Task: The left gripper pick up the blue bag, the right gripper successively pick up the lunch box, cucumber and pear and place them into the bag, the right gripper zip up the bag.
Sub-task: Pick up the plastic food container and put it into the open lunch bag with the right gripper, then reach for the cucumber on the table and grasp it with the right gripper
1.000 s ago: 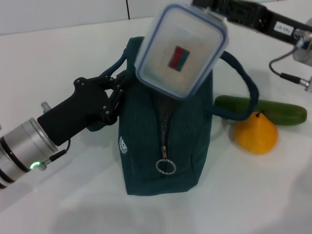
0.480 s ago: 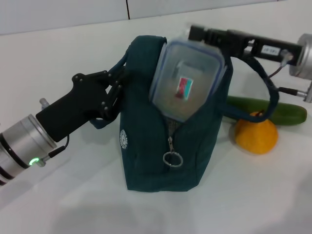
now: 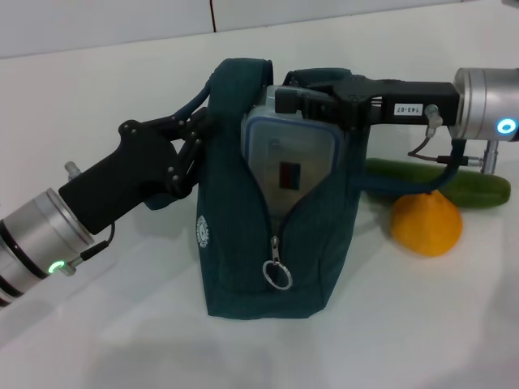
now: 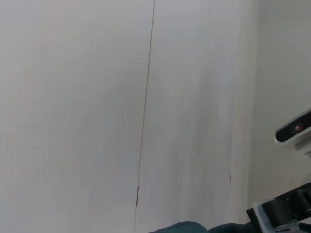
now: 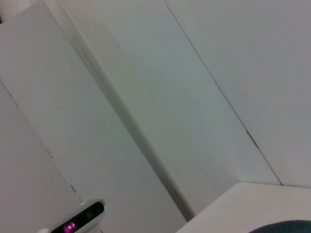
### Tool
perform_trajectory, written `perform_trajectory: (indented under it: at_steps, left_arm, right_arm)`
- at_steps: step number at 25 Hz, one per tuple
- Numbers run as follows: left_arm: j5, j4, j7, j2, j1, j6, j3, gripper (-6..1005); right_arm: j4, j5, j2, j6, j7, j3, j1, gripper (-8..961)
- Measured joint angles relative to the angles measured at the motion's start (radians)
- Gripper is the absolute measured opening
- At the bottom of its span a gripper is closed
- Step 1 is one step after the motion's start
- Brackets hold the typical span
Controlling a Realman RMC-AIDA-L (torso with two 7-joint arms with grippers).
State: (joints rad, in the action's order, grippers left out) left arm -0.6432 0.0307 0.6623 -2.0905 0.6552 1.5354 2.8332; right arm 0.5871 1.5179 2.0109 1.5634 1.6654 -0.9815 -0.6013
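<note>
Nearest you, the blue bag [image 3: 276, 235] stands upright on the white table [image 3: 122, 340], its long axis vertical and its opening facing up; the zipper runs down the front face, parted at the top, with the ring pull [image 3: 276, 275] hanging low. The lunch box [image 3: 288, 174] sits on end inside the parted opening, its long axis vertical and its clear lid with a red-and-blue label facing you. The left hand [image 3: 195, 144] reaches in from the lower left, arm angled up and to the right, fingers clamped together on the bag's top left edge by the strap. The right hand [image 3: 292, 99] comes in level from the right, arm nearly horizontal, its tips at the top of the lunch box; they grip it. To the right of the bag, the yellow pear [image 3: 426, 223] stands stem up, touching the cucumber [image 3: 470, 185] behind it, which lies flat with its long axis left to right.
</note>
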Motion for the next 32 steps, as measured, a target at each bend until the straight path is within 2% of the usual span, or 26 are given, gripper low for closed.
perform_trajectory:
  at_steps: [6, 9, 11, 19, 22, 25, 28, 32]
  left_arm:
    - [-0.021, -0.001, -0.001, 0.000, -0.002, -0.008, 0.000, 44]
    - [-0.022, -0.002, -0.002, -0.001, -0.003, -0.009, 0.000, 44]
    - [-0.022, -0.001, -0.003, -0.002, -0.007, -0.010, 0.000, 44]
    - [-0.023, -0.007, -0.015, -0.002, -0.009, -0.012, 0.000, 44]
    - [-0.023, -0.006, -0.015, -0.002, -0.009, -0.012, 0.002, 44]
    - [-0.023, -0.004, -0.015, -0.002, -0.008, -0.022, 0.004, 44]
    - [-0.024, -0.008, -0.016, -0.002, -0.001, -0.051, 0.001, 44]
    - [-0.028, -0.009, -0.025, -0.002, 0.008, -0.063, -0.001, 44]
  right_arm:
    - [0.018, 0.000, -0.002, 0.005, -0.008, -0.002, 0.001, 158]
    - [0.058, 0.004, -0.002, 0.010, -0.026, -0.005, 0.016, 270]
    - [0.117, 0.005, -0.001, 0.011, -0.046, -0.003, 0.046, 344]
    - [0.468, 0.043, -0.021, -0.005, 0.022, 0.061, 0.224, 516]
    - [0.591, 0.187, -0.025, 0.018, 0.125, 0.127, 0.256, 580]
    - [0.652, 0.332, -0.027, 0.054, 0.194, 0.166, 0.259, 620]
    - [0.710, 0.539, -0.036, 0.078, 0.283, 0.188, 0.241, 673]
    - [0.749, 0.674, -0.045, 0.091, 0.342, 0.220, 0.219, 779]
